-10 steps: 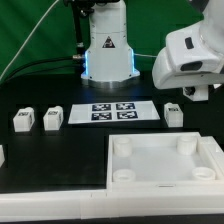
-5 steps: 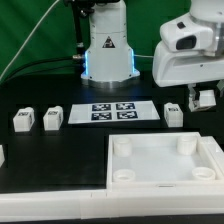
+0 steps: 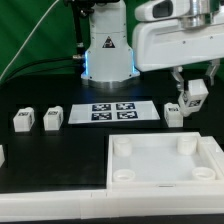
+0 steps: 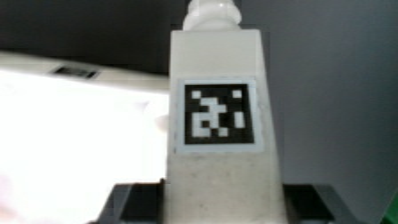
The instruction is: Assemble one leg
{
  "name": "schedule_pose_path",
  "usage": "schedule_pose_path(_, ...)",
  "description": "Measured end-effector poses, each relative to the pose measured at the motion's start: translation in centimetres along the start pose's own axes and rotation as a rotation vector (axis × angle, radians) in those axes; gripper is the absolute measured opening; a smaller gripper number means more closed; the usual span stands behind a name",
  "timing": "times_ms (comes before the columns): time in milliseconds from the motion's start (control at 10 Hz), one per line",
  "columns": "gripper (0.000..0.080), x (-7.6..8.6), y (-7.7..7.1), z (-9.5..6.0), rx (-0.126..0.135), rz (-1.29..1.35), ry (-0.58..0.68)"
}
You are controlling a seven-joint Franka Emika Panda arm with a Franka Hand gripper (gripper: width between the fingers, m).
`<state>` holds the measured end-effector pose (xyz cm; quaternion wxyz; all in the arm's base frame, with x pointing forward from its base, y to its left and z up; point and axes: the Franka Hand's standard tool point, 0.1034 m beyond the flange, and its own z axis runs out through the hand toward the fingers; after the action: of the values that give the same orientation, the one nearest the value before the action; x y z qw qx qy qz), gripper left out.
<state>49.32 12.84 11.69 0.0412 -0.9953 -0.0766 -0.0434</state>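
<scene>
My gripper [image 3: 193, 97] is at the exterior view's right, above the black table, shut on a white leg [image 3: 197, 91] with a black-and-white tag. In the wrist view the held leg [image 4: 221, 110] fills the middle, its tag facing the camera, with the dark fingers [image 4: 139, 200] on either side of its base. Another leg [image 3: 173, 114] lies on the table just below and left of the gripper. Two more legs [image 3: 23, 120] [image 3: 52, 118] lie at the left. The large white tray-like piece [image 3: 165, 160] with corner sockets lies at the front right.
The marker board [image 3: 115, 112] lies flat in the middle of the table. The robot base [image 3: 108, 50] stands behind it. A white part [image 3: 2, 155] shows at the left edge. A long white bar [image 3: 50, 203] lies along the front.
The arm has swung slightly left and higher in the exterior view, carrying the held leg up a little.
</scene>
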Motion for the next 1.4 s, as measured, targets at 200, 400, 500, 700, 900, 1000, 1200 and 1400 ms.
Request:
schedule_pose_path(200, 0.0291, 2.0, 1.6, -1.9, -0.005, 0.026, -0.024)
schedule_pose_path(400, 0.0291, 3.9, 1.8, -3.1, -0.004, 0.031, -0.005)
schedule_pose_path(500, 0.0291, 3.6, 1.8, -2.8, -0.006, 0.031, 0.019)
schedule_pose_path(700, 0.0291, 4.3, 1.9, -2.8, -0.007, 0.03, 0.101)
schedule_pose_path(900, 0.0291, 4.3, 2.1, -2.7, -0.014, 0.015, 0.325)
schedule_pose_path(1000, 0.0292, 4.5, 2.6, -2.7, -0.023, -0.011, 0.376)
schedule_pose_path(1200, 0.0292, 5.9, 2.7, -2.5, -0.026, -0.036, 0.395)
schedule_pose_path(1400, 0.0292, 7.9, 2.9, -2.2, -0.027, -0.057, 0.413)
